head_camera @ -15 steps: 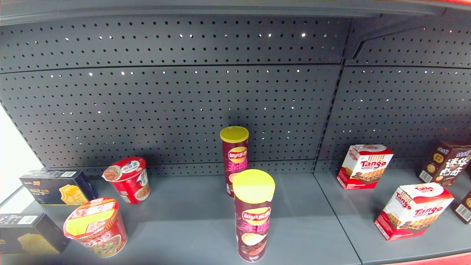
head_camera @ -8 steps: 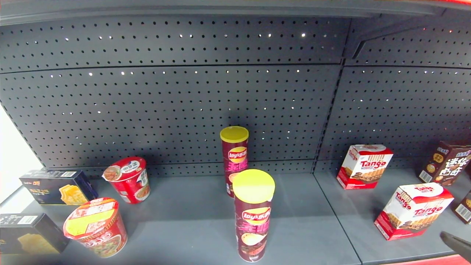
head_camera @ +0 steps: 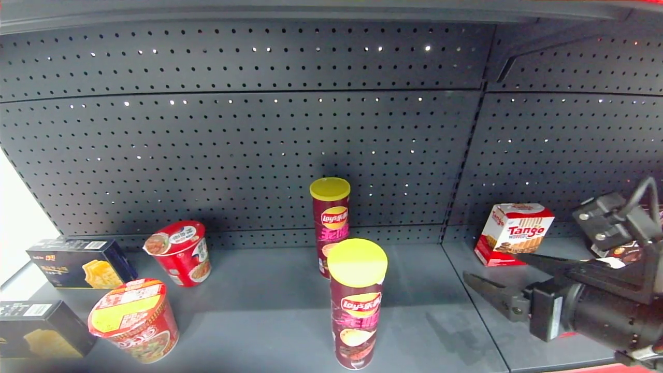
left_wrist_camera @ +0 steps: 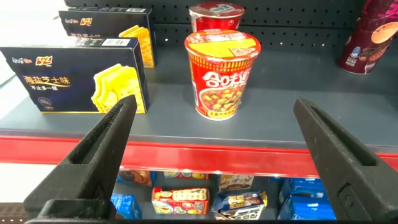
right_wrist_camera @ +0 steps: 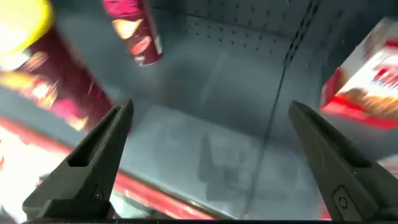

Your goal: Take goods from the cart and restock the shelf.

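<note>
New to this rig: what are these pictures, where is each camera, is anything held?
A two-armed robot faces a shop shelf. The wide picture is from its head; the others from wrist cameras looking out between each gripper's fingers. On it: a near crisp can, a far crisp can, a near noodle cup, a far noodle cup, a near dark box, a far dark box and a wafer box. The right gripper hangs open over the shelf, the left gripper open before its edge; both empty.
</note>
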### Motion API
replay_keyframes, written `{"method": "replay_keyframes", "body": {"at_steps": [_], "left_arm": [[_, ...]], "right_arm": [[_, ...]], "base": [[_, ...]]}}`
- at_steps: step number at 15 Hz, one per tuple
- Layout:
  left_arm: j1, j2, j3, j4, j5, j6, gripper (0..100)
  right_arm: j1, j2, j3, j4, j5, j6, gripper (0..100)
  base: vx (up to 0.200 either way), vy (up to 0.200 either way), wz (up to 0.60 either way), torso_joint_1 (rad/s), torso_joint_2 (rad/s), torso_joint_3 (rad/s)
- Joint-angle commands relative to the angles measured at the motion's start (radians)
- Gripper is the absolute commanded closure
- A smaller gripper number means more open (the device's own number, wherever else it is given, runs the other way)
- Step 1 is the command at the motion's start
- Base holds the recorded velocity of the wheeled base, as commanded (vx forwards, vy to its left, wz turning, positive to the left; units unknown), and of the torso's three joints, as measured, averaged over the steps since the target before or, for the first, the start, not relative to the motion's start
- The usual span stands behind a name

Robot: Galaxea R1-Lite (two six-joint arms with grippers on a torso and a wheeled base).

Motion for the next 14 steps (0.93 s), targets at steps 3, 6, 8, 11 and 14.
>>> {"method": "replay_keyframes", "body": {"at_steps": [3,6,8,11,14], "left_arm": [[0.000,0.003,0.000,0.000,0.001,-0.001,0],[0.000,0.003,0.000,0.000,0.001,-0.001,0],[0.000,0.003,0.000,0.000,0.001,-0.001,0],[0.000,0.003,0.000,0.000,0.001,-0.001,0],[0.000,0.003,0.000,0.000,0.001,-0.001,0]], "right_arm": [[0.037,0.172,0.025,-0.028,-0.020,0.081,0],[0.039,0.273,0.065,-0.137,-0.035,0.115,0],[0.047,0.314,0.071,-0.182,-0.037,0.119,0],[0.077,0.366,0.053,-0.205,-0.038,0.156,0],[0.122,0.415,0.041,-0.208,-0.072,0.187,0]], "base": [[0.000,0.000,0.00,0.000,0.00,0.000],[0.000,0.000,0.00,0.000,0.00,0.000],[0.000,0.000,0.00,0.000,0.00,0.000],[0.000,0.000,0.00,0.000,0.00,0.000],[0.000,0.000,0.00,0.000,0.00,0.000]]}}
